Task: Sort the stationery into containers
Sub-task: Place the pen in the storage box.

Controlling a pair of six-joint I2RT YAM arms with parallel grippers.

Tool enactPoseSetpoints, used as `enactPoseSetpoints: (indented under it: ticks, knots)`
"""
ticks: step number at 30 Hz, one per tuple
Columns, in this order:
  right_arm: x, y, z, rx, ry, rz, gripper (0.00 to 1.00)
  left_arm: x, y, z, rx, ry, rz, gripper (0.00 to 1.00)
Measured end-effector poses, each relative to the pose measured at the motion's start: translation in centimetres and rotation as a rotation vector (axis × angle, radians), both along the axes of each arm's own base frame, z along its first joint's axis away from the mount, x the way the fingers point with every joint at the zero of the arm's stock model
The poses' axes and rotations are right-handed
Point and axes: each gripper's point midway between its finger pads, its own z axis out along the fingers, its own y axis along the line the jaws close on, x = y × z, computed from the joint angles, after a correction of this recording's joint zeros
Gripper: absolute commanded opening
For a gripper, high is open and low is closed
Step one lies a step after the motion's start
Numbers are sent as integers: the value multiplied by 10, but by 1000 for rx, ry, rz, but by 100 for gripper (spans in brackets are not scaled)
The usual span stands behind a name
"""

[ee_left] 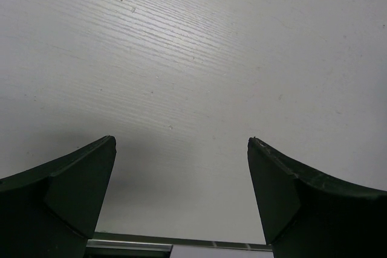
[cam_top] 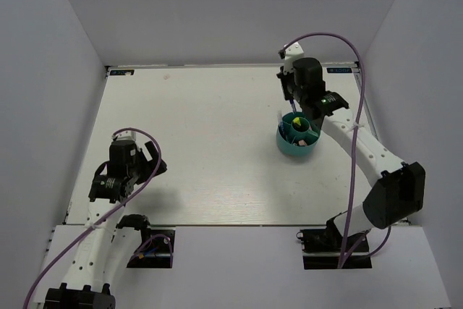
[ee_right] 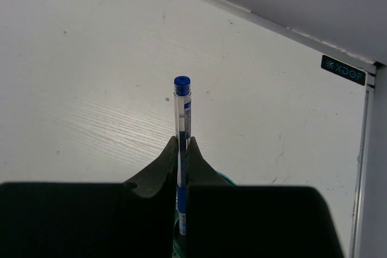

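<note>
The round teal tub (cam_top: 297,149) stands right of the table's middle, with a yellow-capped marker (cam_top: 296,119) and other dark blue pieces inside. My right gripper (cam_top: 291,111) hangs over the tub's far rim, shut on a thin blue pen (ee_right: 182,119). In the right wrist view the pen stands upright between the fingertips (ee_right: 171,152), its blue end cap up and its lower end over the tub's rim (ee_right: 225,177). My left gripper (cam_top: 153,168) is open and empty near the table's front left, with only bare table between its fingers (ee_left: 78,179).
Purple cables (cam_top: 352,99) loop along both arms. White walls close the table on three sides. The table's far edge (ee_right: 254,16) and a small dark label (ee_right: 343,69) lie beyond the right gripper.
</note>
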Motion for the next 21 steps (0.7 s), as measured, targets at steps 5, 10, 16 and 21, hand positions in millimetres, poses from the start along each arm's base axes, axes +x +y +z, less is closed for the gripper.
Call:
enactPoseSetpoints:
  ticks: [5,10,16,21]
  knots:
    - [19,-10,-38,30,45,-7,0,0,1,-1,7,3,5,100]
    - [40,-19,-51,103,54,-12,0,0,2,-4,11,20,4,100]
    - [53,-18,-51,197,32,10,0,0,3,-5,16,26,4,100]
    - [51,-16,-68,250,60,30,0,0,3,-6,18,31,3,100]
